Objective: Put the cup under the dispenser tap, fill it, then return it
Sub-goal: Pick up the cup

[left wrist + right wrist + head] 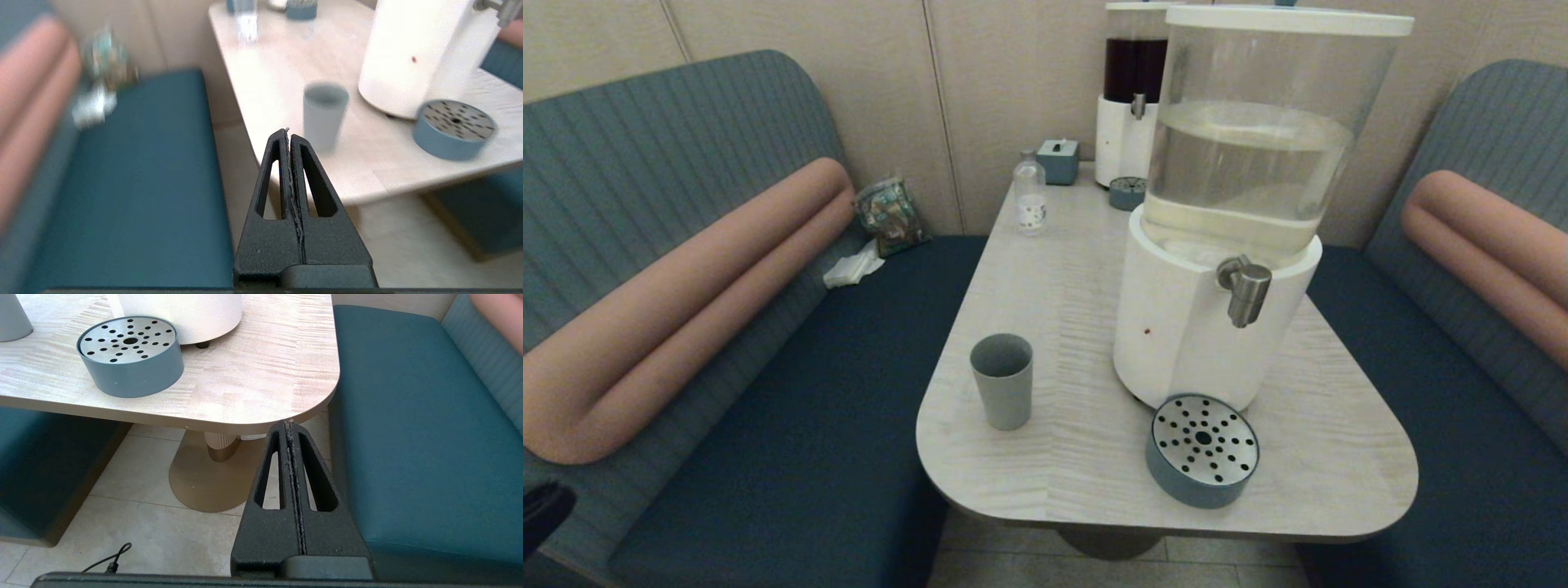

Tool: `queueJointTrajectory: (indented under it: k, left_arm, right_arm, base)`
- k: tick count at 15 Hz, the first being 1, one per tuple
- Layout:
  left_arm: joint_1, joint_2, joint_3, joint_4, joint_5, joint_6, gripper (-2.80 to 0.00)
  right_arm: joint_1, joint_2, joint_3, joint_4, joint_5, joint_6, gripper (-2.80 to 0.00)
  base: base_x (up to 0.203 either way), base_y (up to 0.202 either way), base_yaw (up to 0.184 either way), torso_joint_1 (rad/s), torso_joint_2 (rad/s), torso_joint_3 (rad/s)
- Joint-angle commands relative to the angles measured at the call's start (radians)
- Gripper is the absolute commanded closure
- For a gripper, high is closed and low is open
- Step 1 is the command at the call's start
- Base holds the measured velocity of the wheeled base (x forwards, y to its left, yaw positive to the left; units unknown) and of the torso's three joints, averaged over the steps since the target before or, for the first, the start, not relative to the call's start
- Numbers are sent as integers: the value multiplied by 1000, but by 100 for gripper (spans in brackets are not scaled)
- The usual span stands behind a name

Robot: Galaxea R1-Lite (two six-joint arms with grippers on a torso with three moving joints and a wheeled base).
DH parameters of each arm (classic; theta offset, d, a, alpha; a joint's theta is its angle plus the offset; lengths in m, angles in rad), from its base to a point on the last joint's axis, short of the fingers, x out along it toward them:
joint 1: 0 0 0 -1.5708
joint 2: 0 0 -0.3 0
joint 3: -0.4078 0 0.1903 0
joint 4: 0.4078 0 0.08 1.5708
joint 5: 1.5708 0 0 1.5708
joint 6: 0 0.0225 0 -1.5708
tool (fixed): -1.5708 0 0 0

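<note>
Left gripper [289, 134]: nearest thing in its wrist view, fingers pressed together, holding nothing, off the tabletop [1062, 269] edge
Right gripper [289, 426]: same deal, closed and empty, parked low by the corner
Cup [1002, 380]: lower left of centre in the head view, upright, well apart from the tap [1245, 287]
Handling: looks light, stiff, matte so probably grippy; I'd pinch mid-wall. Heavier and sloshy once full

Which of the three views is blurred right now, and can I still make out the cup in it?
Left wrist view: smeared, worst along the bench, yet the cup reads as a soft grey shape beyond the shut left gripper. Head view: sharp; cup rim and dispenser tap crisp. Right wrist view: sharp; drip tray holes clear, and only an edge of the cup shows.
</note>
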Motion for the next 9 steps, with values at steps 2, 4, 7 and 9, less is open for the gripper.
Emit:
queueJointTrajectory:
  k: [2, 4, 7, 9]
  left_arm:
    - [-3, 265, -3, -269, -21, 65, 0]
    - [-4, 315, 15, -358, -32, 87, 0]
    - [-4, 327, 104, -364, -89, 83, -280]
    - [-4, 356, 184, -356, -124, 58, -280]
  right_arm:
    - [0, 0, 0, 0, 0, 0, 0]
    - [0, 0, 0, 0, 0, 0, 0]
    - [0, -1, 0, 0, 0, 0, 0]
    - [0, -1, 0, 0, 0, 0, 0]
  base:
    - [0, 0, 0, 0, 0, 0]
    - [0, 0, 0, 0, 0, 0]
    - [0, 0, 0, 0, 0, 0]
    - [0, 0, 0, 0, 0, 0]
